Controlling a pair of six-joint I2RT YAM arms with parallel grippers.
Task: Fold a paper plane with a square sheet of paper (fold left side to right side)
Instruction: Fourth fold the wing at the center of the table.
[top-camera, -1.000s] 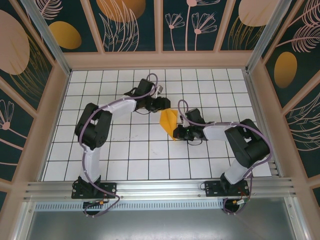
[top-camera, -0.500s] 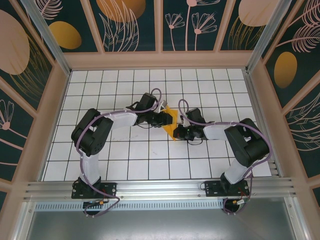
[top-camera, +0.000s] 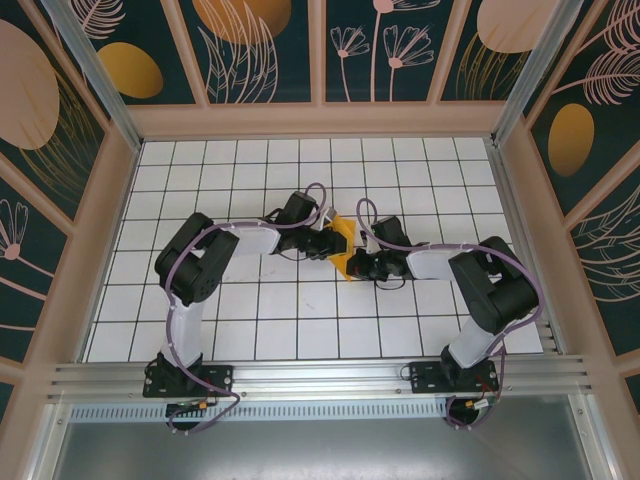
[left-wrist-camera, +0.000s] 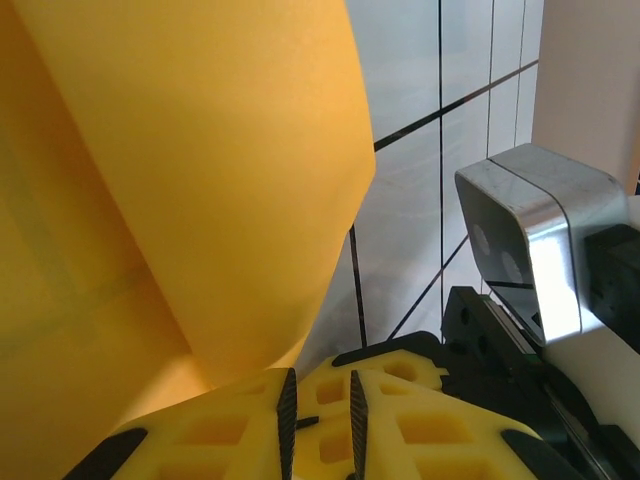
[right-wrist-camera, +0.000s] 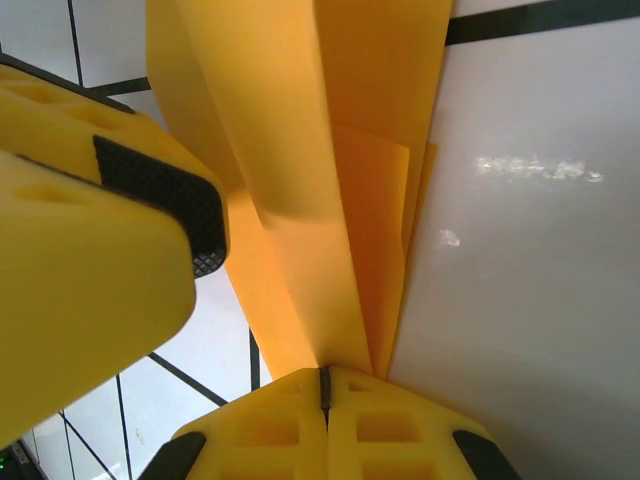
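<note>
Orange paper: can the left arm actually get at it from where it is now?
Probably yes. The left gripper sits right against the orange paper, with nothing between them, and the right gripper holds it pinched in place.

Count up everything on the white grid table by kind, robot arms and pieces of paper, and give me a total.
Robot arms: 2 (left arm, right arm)
Folded orange-yellow paper: 1
Total: 3
</note>
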